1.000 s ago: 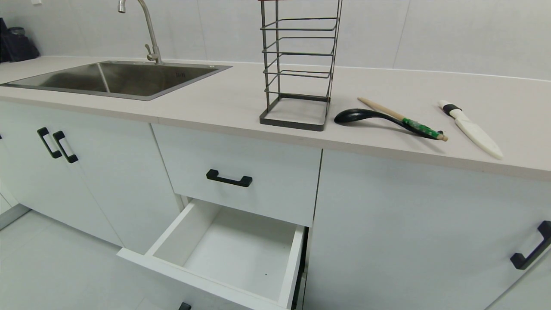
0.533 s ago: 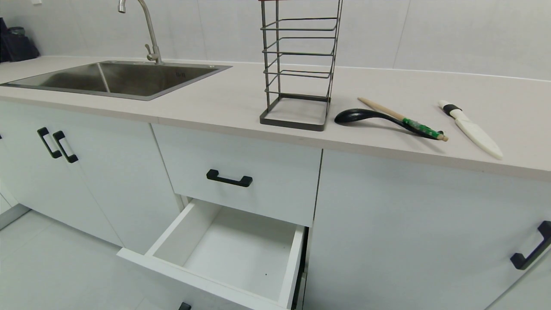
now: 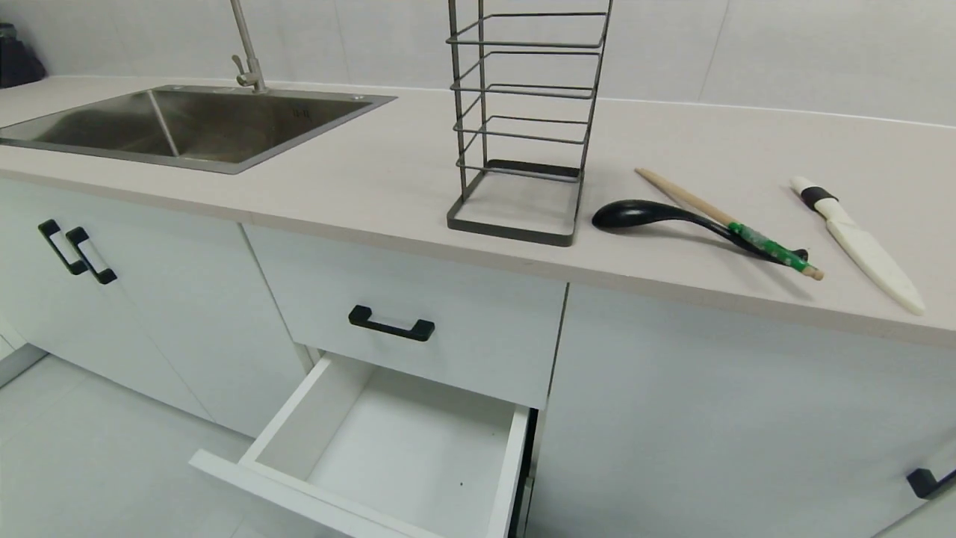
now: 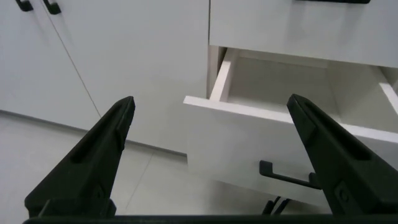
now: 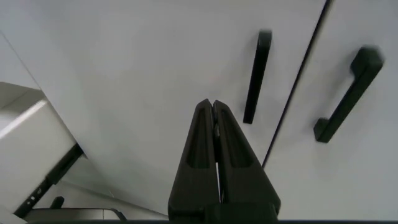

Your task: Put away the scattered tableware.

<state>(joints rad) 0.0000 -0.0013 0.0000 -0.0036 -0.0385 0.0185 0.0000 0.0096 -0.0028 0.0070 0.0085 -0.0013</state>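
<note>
1. Three utensils lie on the counter (image 3: 358,179), right of a tall wire rack (image 3: 523,127): a black spoon (image 3: 635,215), a wooden stick (image 3: 728,224) with a green band, and a white knife (image 3: 859,243).
2. The spoon's bowl sits just beside the rack's base, and its handle runs off to the right.
3. The wooden stick lies slantwise and crosses the spoon's handle near its far end.
4. The knife lies farthest right, apart from the stick, with its blade pointing toward the counter's front edge.
5. One drawer (image 3: 299,407) below the counter stands pulled out, white inside; the drawer above it is shut, with a black handle (image 3: 390,325).
6. A steel sink (image 3: 187,123) with a tap (image 3: 243,52) is set into the counter's left end.
7. The left gripper (image 4: 211,155) is spread wide and holds nothing; it hangs low before the pulled-out drawer (image 4: 292,106).
8. The right gripper (image 5: 216,143) has its fingers pressed together with nothing between them, close to white cabinet doors (image 5: 155,74) with two black handles.
</note>
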